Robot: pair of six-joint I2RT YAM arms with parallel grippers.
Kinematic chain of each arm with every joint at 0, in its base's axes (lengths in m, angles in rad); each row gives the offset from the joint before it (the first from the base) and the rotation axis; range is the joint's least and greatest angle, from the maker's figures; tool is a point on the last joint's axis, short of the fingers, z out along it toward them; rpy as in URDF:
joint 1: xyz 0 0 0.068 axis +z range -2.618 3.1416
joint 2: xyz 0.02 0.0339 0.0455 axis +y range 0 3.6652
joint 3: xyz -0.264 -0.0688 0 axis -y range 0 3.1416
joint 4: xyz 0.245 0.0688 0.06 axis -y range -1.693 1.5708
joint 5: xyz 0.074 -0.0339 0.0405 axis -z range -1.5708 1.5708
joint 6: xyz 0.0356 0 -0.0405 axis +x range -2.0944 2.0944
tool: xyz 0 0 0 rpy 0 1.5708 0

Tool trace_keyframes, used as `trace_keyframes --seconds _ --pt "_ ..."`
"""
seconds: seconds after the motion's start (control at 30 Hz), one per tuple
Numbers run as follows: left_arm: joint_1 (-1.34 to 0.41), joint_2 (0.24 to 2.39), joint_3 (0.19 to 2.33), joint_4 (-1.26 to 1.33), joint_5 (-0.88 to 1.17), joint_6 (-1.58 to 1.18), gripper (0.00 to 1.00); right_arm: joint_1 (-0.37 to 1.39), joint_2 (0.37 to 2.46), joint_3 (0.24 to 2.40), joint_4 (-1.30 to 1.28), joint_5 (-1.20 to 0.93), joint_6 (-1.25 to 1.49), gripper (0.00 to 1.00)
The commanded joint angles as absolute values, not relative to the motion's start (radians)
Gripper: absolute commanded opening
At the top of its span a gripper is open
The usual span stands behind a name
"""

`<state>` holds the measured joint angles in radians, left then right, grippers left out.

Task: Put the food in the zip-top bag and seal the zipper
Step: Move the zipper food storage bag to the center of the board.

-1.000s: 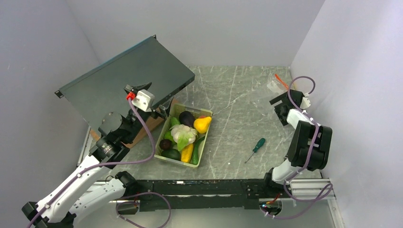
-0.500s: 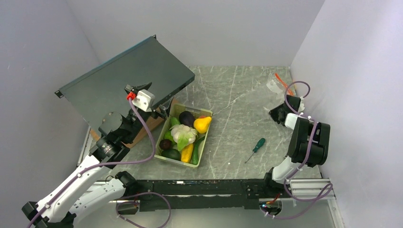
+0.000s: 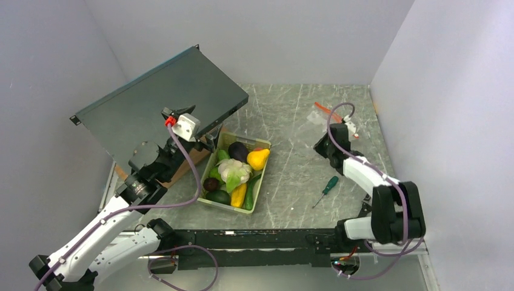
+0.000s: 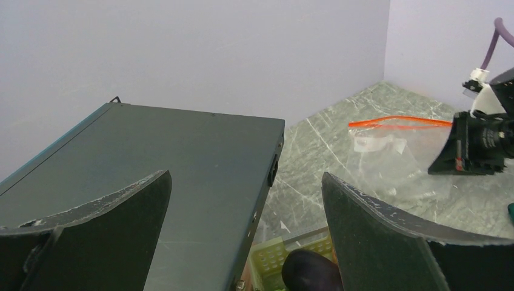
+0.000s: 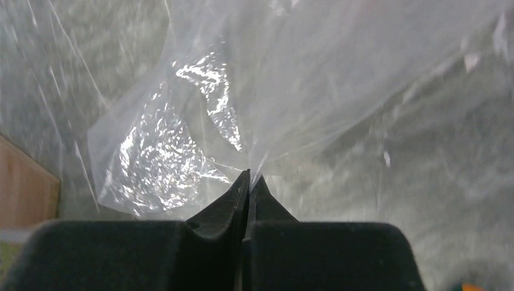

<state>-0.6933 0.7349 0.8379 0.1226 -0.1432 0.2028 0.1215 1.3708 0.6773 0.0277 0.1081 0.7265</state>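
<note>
The clear zip-top bag [image 3: 330, 115] lies on the marble at the back right, its orange-red zipper [image 3: 328, 110] along the far edge. My right gripper [image 3: 327, 140] is shut on a fold of the bag's film [image 5: 200, 121], and the jaws meet at the tip [image 5: 250, 177]. The left wrist view shows the bag [image 4: 394, 160], its zipper [image 4: 403, 121] and the right gripper [image 4: 473, 145] beside it. The food [image 3: 236, 173] sits in a pale green tray [image 3: 262, 182]: a yellow piece [image 3: 258, 159], a dark purple one [image 3: 237, 150] and green ones. My left gripper [image 4: 245, 179] hangs open above the tray's far end.
A large dark grey panel [image 3: 163, 103] leans over the left side, above a brown box [image 3: 188, 160]. A green-handled screwdriver [image 3: 330, 185] lies on the marble near the right arm. Grey walls close in the back and both sides.
My right gripper shut on the bag at the back right wall and dragged it left toward the middle of the table. The left arm barely moved.
</note>
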Motion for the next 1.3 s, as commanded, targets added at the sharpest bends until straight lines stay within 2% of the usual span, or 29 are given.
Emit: trace_keyframes --seconds 0.0,0.13,0.23,0.37,0.53,0.77,0.83,0.93,1.0,1.17,1.27 --pt "-0.695 0.74 0.864 0.141 -0.139 0.217 1.0 0.21 1.231 0.593 -0.071 0.231 0.762 0.0" --pt "-0.695 0.744 0.865 0.138 -0.135 0.213 1.0 0.285 1.071 0.509 -0.134 0.209 0.804 0.01" --pt "-0.696 0.747 0.866 0.138 -0.137 0.213 1.0 0.337 0.985 0.441 -0.14 0.101 0.822 0.07" --pt "-0.696 0.754 0.866 0.137 -0.136 0.213 1.0 0.347 0.928 0.406 -0.126 -0.035 0.79 0.34" --pt "-0.695 0.762 0.862 0.137 -0.137 0.211 1.0 0.344 0.907 0.512 -0.213 0.035 0.685 0.5" --pt "-0.697 0.774 0.864 0.13 -0.141 0.215 1.0 0.292 0.91 0.626 -0.174 0.192 0.617 0.57" --pt "-0.697 0.774 0.863 0.129 -0.141 0.215 1.0 0.239 0.951 0.661 -0.149 0.181 0.622 0.6" --pt "-0.696 0.776 0.862 0.129 -0.138 0.216 1.0 0.141 1.008 0.702 -0.116 0.044 0.658 0.62" --pt "-0.698 0.776 0.863 0.129 -0.138 0.219 1.0 0.094 1.034 0.717 -0.091 -0.01 0.663 0.68" --pt "-0.698 0.77 0.867 0.127 -0.131 0.218 1.0 0.048 1.078 0.751 -0.048 0.047 0.587 0.8" --pt "-0.697 0.77 0.871 0.124 -0.121 0.213 1.0 0.009 1.153 0.77 0.008 0.07 0.573 0.82"
